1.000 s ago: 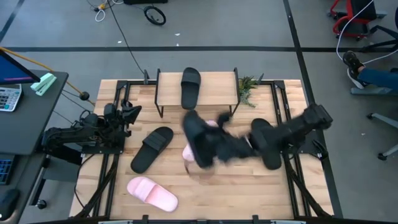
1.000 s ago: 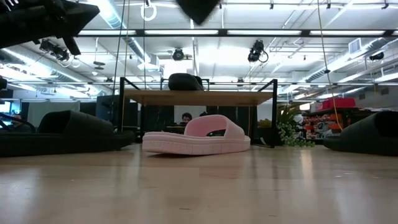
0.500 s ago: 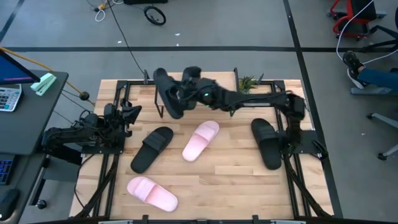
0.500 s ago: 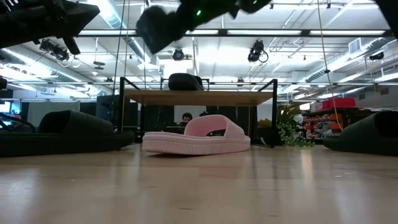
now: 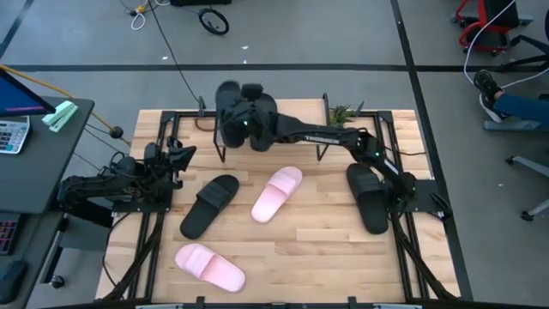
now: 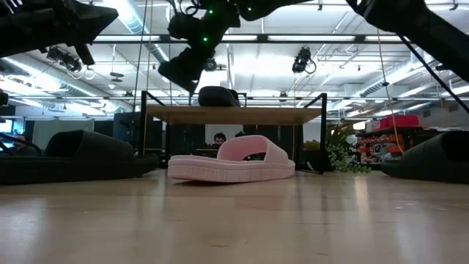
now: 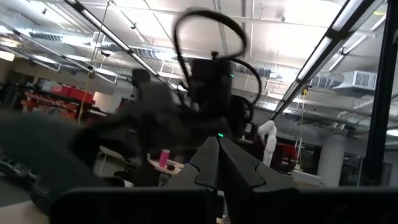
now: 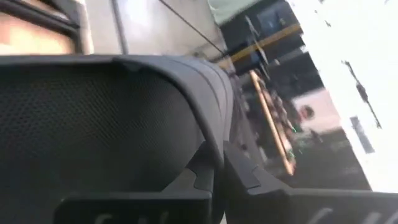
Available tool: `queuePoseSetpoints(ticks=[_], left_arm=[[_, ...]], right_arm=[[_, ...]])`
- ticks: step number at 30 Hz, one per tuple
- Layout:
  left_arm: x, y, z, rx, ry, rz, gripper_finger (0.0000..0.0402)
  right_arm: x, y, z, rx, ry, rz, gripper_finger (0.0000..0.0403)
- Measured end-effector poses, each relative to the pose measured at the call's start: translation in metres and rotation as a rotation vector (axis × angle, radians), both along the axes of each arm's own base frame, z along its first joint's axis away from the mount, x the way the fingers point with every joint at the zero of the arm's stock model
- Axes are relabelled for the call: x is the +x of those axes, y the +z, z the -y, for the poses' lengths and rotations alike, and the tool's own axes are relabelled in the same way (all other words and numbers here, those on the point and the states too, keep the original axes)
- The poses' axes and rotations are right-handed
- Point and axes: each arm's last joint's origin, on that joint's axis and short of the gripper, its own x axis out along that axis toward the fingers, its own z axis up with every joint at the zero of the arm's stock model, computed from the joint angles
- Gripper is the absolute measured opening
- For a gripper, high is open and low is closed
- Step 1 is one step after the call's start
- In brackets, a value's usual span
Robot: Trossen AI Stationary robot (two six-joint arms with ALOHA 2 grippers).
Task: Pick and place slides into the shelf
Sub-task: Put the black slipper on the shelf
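Note:
My right gripper [image 5: 244, 123] reaches over the left part of the shelf [image 5: 296, 120] and is shut on a black slide [image 5: 227, 105], which the low view shows in the air [image 6: 182, 67] above the shelf's board [image 6: 234, 114]. Another black slide [image 6: 218, 96] lies sole-down on that board. On the table lie a black slide [image 5: 210, 206], a pink slide [image 5: 277, 193], a second pink slide [image 5: 210, 266] and a black slide [image 5: 367, 199] by the right arm's base. My left gripper [image 5: 184, 155] waits shut at the table's left side. My right gripper holds the black slide by its wide strap [image 8: 208, 106]. The strap's wall runs down between the two fingers [image 8: 244, 176], one on its meshed inner side and one on its outer side. The slide is lifted clear and tilted above the shelf's left end.
A small green plant [image 5: 340, 118] stands at the shelf's right end. Black frame rails [image 5: 163, 223] run along both table sides. A dark side table with a calculator [image 5: 12, 133] stands beyond the left edge. Bare wood [image 5: 317, 249] lies toward the near edge.
My right arm has stretched out and carried the black slide from above the table's middle toward the far edge and the left, over the shelf's left end. In the low view the slide has come down from the picture's top to just above the shelf board.

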Motion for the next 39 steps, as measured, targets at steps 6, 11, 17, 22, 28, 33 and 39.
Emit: queuePoseSetpoints(ticks=[6,11,17,22,28,33,39], left_arm=[[0.001,-0.002,0.000,-0.053,-0.031,0.002,0.0024],[0.001,-0.002,0.000,-0.054,-0.031,-0.008,0.0017],[0.002,-0.003,0.000,-0.055,-0.032,-0.018,0.0012],[0.002,-0.003,0.000,-0.055,-0.031,-0.017,0.0019],[0.002,-0.003,0.000,-0.055,-0.031,-0.017,0.0022],[0.002,-0.003,0.000,-0.055,-0.031,-0.018,0.0015],[0.002,-0.004,0.000,-0.056,-0.031,-0.022,0.0013]], right_arm=[[-0.003,-0.012,0.014,0.075,-0.042,-0.031,0.0010],[-0.004,-0.021,0.024,0.170,-0.010,0.021,0.0011],[-0.008,-0.024,0.036,0.210,-0.043,0.065,0.0020],[-0.010,-0.025,0.042,0.246,-0.044,0.097,0.0050],[-0.008,-0.025,0.040,0.302,0.026,0.115,0.0094],[-0.008,-0.025,0.040,0.304,0.026,0.118,0.0121],[-0.005,-0.026,0.032,0.367,0.069,0.153,0.0134]])
